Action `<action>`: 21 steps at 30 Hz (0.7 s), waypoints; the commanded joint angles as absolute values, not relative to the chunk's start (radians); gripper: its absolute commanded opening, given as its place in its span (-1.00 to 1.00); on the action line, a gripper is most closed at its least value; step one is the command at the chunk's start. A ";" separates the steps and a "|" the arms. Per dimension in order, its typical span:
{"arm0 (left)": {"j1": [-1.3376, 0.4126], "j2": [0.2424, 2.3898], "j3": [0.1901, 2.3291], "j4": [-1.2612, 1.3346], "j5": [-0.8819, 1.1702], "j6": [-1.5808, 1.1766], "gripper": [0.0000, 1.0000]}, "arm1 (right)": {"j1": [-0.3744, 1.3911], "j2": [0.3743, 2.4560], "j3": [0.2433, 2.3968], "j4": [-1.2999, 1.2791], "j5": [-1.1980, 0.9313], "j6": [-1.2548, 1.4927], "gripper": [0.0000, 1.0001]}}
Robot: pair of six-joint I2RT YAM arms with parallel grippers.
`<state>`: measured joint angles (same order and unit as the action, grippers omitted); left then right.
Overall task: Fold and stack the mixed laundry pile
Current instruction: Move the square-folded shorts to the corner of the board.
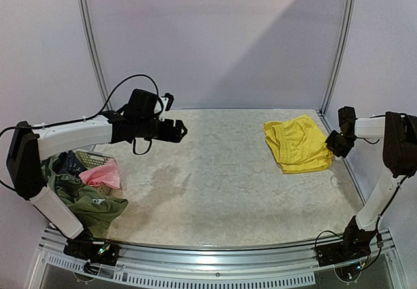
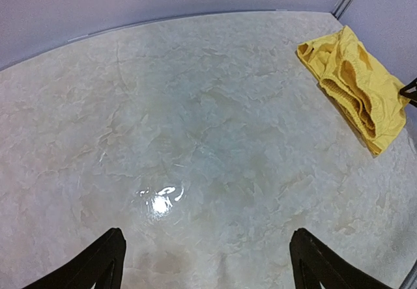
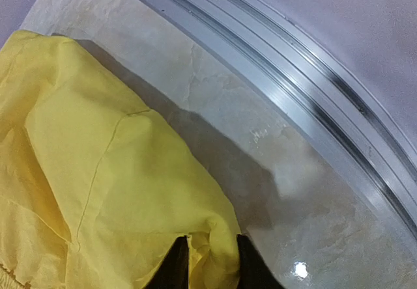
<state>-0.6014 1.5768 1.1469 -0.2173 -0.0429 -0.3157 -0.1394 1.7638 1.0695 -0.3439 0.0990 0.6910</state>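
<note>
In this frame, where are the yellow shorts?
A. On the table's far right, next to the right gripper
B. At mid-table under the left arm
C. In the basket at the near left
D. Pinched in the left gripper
A: the yellow shorts lie flat on the far right of the table, beside the right gripper, while the left gripper hangs open and empty.

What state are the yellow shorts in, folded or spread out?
Folded: the yellow shorts lie doubled over, layered edges showing in the left wrist view.
</note>
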 commanded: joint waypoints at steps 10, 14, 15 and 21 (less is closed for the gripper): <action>-0.592 1.557 1.131 -0.193 -0.025 -0.323 0.78 | -0.010 1.589 1.111 -0.486 0.261 0.613 0.36; -0.592 1.556 1.131 -0.196 -0.027 -0.324 0.78 | 0.128 1.611 1.163 -0.512 0.299 0.590 0.42; -0.592 1.556 1.131 -0.196 -0.028 -0.323 0.78 | 0.160 1.625 1.180 -0.508 0.285 0.577 0.42; -0.592 1.555 1.131 -0.199 -0.020 -0.322 0.78 | 0.302 1.768 1.319 -0.500 0.221 0.537 0.43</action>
<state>-0.6014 1.5768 1.1454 -0.2031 -0.0322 -0.3191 0.2432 1.6726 1.2324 -0.4755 0.2447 0.5762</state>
